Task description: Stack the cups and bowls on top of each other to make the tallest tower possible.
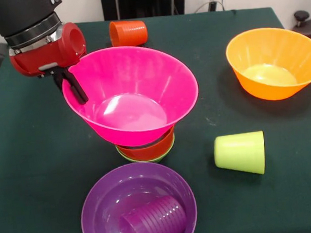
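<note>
The large pink bowl (137,93) is held tilted above a small orange bowl (147,149) nested in a small green bowl (167,152) at the table's middle. My gripper (76,89) is at the pink bowl's left rim and is shut on it; one black finger (78,93) shows against the rim. The purple cup (153,223) lies on its side in the wide purple bowl (98,208) at the front. The lime green cup (240,152) lies on its side at the right. The orange cup (128,33) lies at the back. The blue cup and blue bowl are not visible.
A large orange-yellow bowl (276,62) stands upright at the back right. The table is covered in dark green cloth (34,160). A black object (302,16) sits off the table's right back corner.
</note>
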### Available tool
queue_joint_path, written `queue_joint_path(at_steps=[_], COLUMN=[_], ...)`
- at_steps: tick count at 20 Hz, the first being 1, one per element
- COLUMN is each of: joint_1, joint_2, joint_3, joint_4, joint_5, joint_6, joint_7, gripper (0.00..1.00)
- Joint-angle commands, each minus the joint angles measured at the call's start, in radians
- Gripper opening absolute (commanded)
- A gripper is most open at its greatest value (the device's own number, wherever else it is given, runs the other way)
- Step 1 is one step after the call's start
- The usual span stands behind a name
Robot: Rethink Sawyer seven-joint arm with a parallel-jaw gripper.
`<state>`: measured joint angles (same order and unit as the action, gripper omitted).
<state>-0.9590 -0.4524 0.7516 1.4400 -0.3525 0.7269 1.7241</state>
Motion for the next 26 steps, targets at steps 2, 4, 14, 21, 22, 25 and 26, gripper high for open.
queue_joint_path(at_steps=[2,4,14,21,22,25,26], joint_1=[0.071,0.076,0.109,0.103,0.102,0.099,0.099], joint_2=[0.000,-0.004,-0.020,-0.015,-0.017,-0.019,-0.020], joint_3=[-0.067,-0.071,-0.098,-0.103,-0.102,-0.102,-0.102], joint_4=[0.072,0.078,0.088,0.083,0.083,0.085,0.085], joint_5=[-0.065,-0.064,-0.051,-0.051,-0.050,-0.046,-0.046], joint_6=[-0.063,-0.068,-0.096,-0.095,-0.093,-0.090,-0.090], joint_7=[0.015,0.027,0.059,0.038,0.036,0.034,0.033], gripper=[0.00,0.00,0.00,0.00,0.00,0.00,0.00])
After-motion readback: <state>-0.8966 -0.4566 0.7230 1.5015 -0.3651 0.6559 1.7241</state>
